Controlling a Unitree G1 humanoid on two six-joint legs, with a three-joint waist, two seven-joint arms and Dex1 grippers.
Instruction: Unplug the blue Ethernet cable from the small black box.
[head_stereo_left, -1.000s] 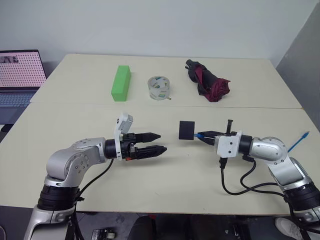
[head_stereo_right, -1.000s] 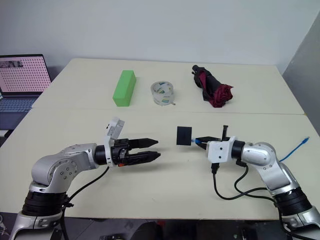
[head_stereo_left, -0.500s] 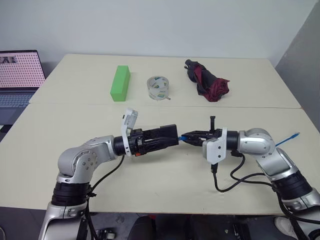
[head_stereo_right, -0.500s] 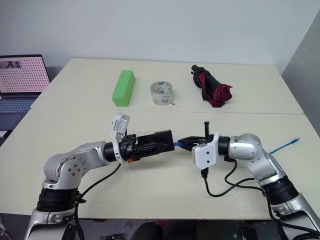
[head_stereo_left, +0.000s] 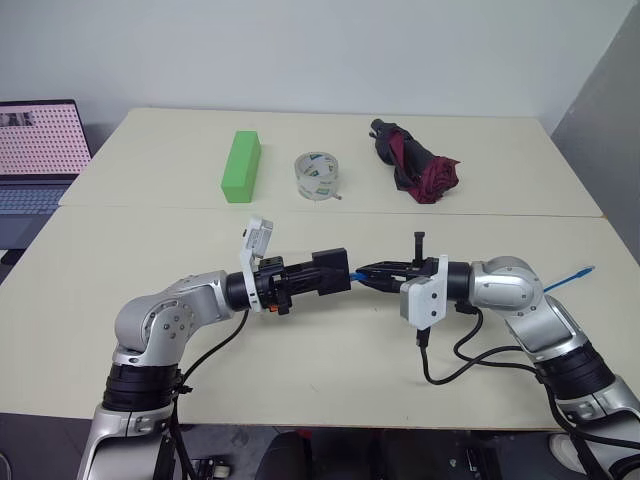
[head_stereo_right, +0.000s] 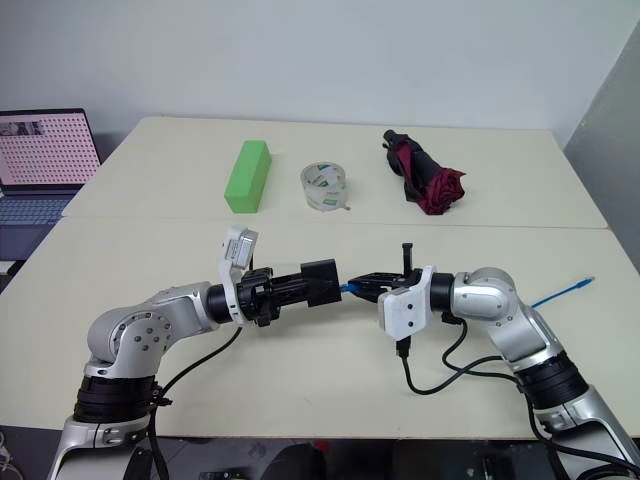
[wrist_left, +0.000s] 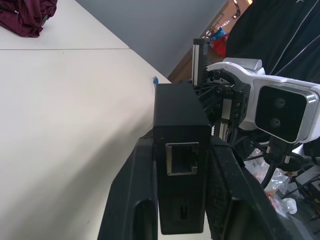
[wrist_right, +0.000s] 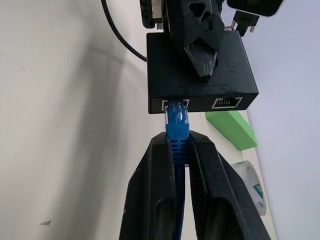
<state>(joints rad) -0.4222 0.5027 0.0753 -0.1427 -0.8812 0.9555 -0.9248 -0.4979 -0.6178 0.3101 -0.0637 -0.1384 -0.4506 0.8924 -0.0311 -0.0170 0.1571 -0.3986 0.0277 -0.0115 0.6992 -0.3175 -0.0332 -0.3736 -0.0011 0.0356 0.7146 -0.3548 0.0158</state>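
Blue cable (wrist_right: 176, 131) is plugged into the small black box (head_stereo_left: 331, 272), both held in the air above the table's (head_stereo_left: 330, 350) near half. Left pincer (wrist_left: 181, 200) is clamped on the box, right pincer (wrist_right: 179, 150) pinched on the plug's boot. Risk now: if the latch stays engaged, a straight pull may drag the box out of its grip or let the fingers slide off the boot.

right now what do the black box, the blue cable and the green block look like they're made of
Small black box: likely matte moulded plastic, with a dull sheen and printed port lettering. Blue Ethernet cable: a flexible, rubbery-looking jacket with a ribbed boot and a translucent plug. Green block: uniform matte green, perhaps foam or plastic; unclear.
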